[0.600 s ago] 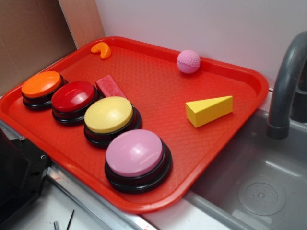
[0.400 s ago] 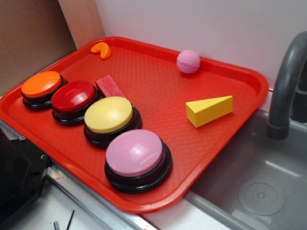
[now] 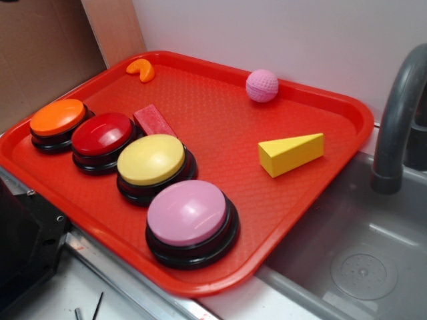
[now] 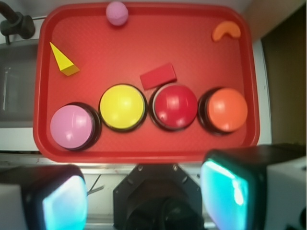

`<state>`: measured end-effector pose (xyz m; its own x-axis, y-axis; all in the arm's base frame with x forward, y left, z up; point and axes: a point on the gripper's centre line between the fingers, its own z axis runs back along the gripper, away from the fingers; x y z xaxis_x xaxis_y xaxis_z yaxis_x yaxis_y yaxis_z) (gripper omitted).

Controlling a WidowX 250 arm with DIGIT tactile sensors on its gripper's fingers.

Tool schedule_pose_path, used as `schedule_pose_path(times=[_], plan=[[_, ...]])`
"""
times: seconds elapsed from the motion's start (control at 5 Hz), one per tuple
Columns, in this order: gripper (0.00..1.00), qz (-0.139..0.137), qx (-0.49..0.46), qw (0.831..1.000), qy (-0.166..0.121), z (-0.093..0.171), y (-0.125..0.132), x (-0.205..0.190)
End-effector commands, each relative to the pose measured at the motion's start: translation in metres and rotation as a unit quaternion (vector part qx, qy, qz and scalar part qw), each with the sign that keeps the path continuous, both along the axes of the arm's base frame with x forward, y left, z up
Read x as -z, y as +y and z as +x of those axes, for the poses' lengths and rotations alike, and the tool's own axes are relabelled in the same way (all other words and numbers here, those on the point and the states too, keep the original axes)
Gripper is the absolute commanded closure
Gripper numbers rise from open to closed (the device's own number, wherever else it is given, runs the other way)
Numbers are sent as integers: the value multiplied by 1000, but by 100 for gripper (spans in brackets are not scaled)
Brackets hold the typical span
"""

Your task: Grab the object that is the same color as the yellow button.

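Observation:
The yellow wedge block (image 3: 291,154) lies on the right side of the red tray (image 3: 313,200), apart from everything else; in the wrist view it sits at the upper left (image 4: 63,61). The yellow button (image 3: 151,160) stands third in a row of buttons near the tray's front edge, and shows in the wrist view (image 4: 122,107) too. My gripper (image 4: 148,194) is open and empty, its two teal pads wide apart, high above the table's near edge, well short of the wedge. The gripper is outside the exterior view.
Orange (image 3: 57,119), red (image 3: 102,135) and pink (image 3: 188,213) buttons flank the yellow one. A red flat block (image 3: 155,121), an orange crescent (image 3: 141,69) and a pink dimpled ball (image 3: 261,85) also lie on the tray. A sink basin (image 3: 360,260) and grey faucet (image 3: 395,127) lie right.

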<state>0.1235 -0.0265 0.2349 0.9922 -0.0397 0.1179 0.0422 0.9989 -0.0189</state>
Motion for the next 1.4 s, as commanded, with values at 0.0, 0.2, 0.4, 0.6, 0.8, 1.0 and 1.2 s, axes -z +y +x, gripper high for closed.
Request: schedule_pose_path(times=[0.0,0.2,0.4,0.6,0.8,1.0,1.2], plan=[[0,-3,63,997,-37,36,-32,23],[0,-21,86,995,-55,58,-53,43],[0,-20,99,993,-56,81,-68,65],[0,9,115,992,-54,106,-90,92],[0,23,129,990,-44,122,-105,115],[0,31,145,988,-35,135,-118,138],[0,30,146,989,-12,145,-121,156]])
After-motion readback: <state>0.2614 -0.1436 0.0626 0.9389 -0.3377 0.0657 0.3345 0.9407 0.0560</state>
